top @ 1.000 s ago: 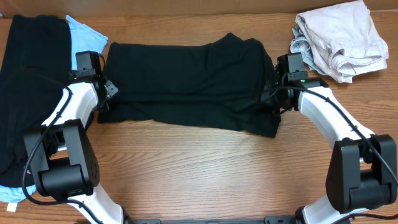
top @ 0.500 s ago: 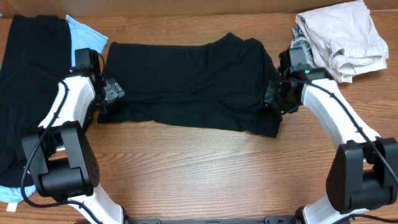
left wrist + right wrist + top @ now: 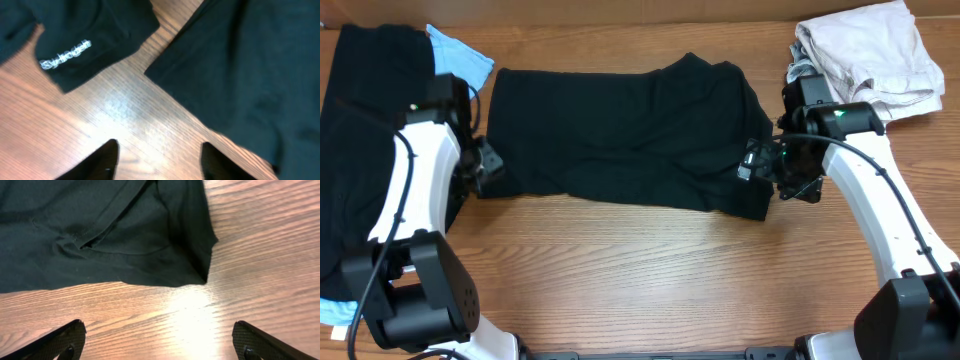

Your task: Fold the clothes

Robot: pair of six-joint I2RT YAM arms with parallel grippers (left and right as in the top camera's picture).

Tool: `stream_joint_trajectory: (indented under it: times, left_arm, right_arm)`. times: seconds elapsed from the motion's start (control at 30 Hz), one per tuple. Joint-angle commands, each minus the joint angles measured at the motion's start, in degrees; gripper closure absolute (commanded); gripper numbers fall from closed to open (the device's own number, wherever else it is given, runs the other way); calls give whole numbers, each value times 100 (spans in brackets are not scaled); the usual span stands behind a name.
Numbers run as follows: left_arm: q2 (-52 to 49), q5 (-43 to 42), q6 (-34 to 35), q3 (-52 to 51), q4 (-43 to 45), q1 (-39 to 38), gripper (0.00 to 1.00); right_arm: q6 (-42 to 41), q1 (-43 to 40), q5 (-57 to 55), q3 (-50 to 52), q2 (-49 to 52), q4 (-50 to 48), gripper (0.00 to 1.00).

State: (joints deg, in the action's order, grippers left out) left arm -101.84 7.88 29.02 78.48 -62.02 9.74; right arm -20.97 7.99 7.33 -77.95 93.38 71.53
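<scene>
A black T-shirt (image 3: 620, 135), folded into a wide band, lies across the middle of the table. My left gripper (image 3: 485, 162) hovers at its left edge, open, with only bare wood between the fingers (image 3: 159, 160). In the left wrist view the shirt's edge (image 3: 250, 65) lies to the right, and a black sleeve with a white logo (image 3: 65, 55) lies at the upper left. My right gripper (image 3: 760, 165) stands by the shirt's front right corner (image 3: 190, 255), wide open over wood (image 3: 159, 340). Neither gripper touches the cloth.
Another black garment (image 3: 360, 140) is spread along the left side, with a light-blue one (image 3: 455, 55) showing beside it. A crumpled beige pile (image 3: 870, 60) sits at the back right corner. Bare wooden tabletop (image 3: 650, 270) fills the front.
Both grippers have opened and come off the shirt's side edges. The left arm has lifted and drawn slightly toward the front. The right has drawn toward the front right corner.
</scene>
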Motion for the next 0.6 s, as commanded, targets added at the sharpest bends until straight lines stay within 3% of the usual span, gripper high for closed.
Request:
stream_joint_trajectory:
  times: [0.0,0.1,0.13,0.23,0.3,0.37,0.43,0.57]
  left_arm:
    - [-7,-7,-17,-595,520,9,66]
    - [-7,-9,-170,-949,1209,9,91]
    - [-7,-28,-212,-1047,1447,9,96]
    - [-7,-31,-225,-1257,1941,-7,96]
    - [-7,-44,-225,-1405,2186,-13,96]
    - [-7,-42,-225,-1515,2304,-13,96]
    - [-7,15,-227,-1644,2398,-13,96]
    - [-9,339,-221,-1917,2616,-4,96]
  right_arm:
    - [-22,133,118,87,-7,-74,5]
    - [-22,216,177,87,-7,-116,11]
    - [-22,262,177,87,-7,-133,15]
    - [-22,409,175,87,-7,-166,30]
    - [-24,492,175,87,-4,-181,50]
    - [-24,551,170,90,-4,-229,63]
    - [-24,597,116,149,-4,-391,70]
    - [-26,680,2,601,-4,-1110,71]
